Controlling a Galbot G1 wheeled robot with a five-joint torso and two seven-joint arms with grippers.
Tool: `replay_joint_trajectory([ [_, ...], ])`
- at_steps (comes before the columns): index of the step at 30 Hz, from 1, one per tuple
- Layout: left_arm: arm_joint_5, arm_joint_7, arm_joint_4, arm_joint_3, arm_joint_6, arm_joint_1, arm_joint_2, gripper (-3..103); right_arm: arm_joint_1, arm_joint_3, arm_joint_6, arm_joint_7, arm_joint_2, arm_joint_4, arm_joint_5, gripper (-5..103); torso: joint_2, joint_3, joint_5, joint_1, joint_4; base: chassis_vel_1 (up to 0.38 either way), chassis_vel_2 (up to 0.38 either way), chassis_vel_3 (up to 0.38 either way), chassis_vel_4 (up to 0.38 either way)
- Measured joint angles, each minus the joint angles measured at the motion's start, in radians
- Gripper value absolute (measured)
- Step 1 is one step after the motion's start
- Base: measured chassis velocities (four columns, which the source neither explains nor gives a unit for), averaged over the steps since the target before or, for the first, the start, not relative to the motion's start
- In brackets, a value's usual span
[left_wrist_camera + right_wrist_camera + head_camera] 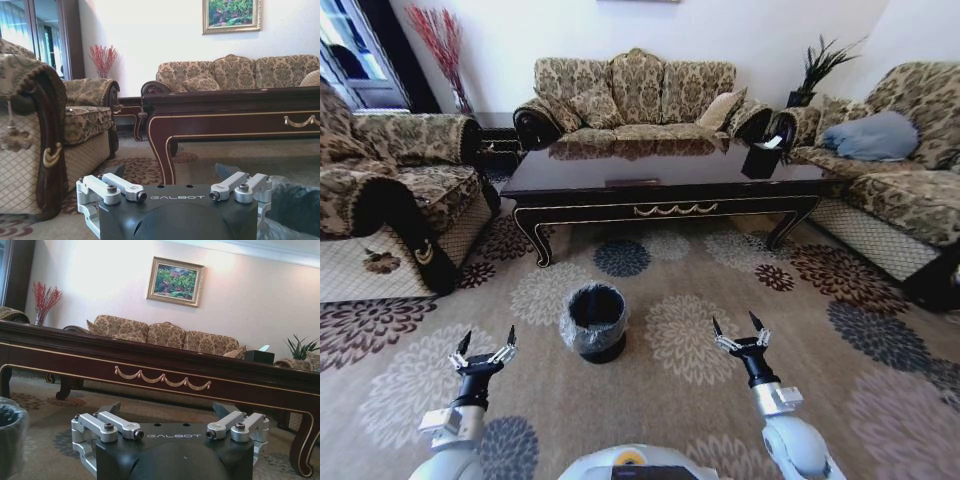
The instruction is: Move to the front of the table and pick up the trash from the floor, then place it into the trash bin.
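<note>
The long dark glossy table (660,180) stands across the room ahead, its gold ornament (675,210) facing me. On the patterned floor (880,400) in front of it sits the black trash bin (595,320) with a clear bag liner. My left gripper (485,342) hovers open, nearer to me than the bin and left of it. My right gripper (740,328) hovers open to the bin's right. Both hold nothing. The left wrist view has the table's curved leg (162,145) and the bin's edge (295,205). The trash is out of view.
Patterned sofas close in the space: one on the left (390,210), one behind the table (640,95), one on the right (900,180). A black tissue box (761,158) sits on the table's right end. Open carpet lies between me and the table.
</note>
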Motion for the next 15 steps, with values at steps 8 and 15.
replay_joint_trajectory([
  [8,0.0,-0.001,0.0,0.0,0.001,0.0,0.0,100,0.0,0.0,0.0,0.001,0.0,0.001,0.0,100,0.0,0.0,-0.0003,0.0,0.0001,0.239,-0.225,-0.227,0.224],
  [15,0.0,-0.001,0.0,0.0,0.001,0.0,0.0,100,0.0,0.0,0.0,0.001,0.0,0.001,0.0,100,0.0,0.0,-0.0001,0.0,0.0001,0.193,-0.199,-0.204,0.194],
])
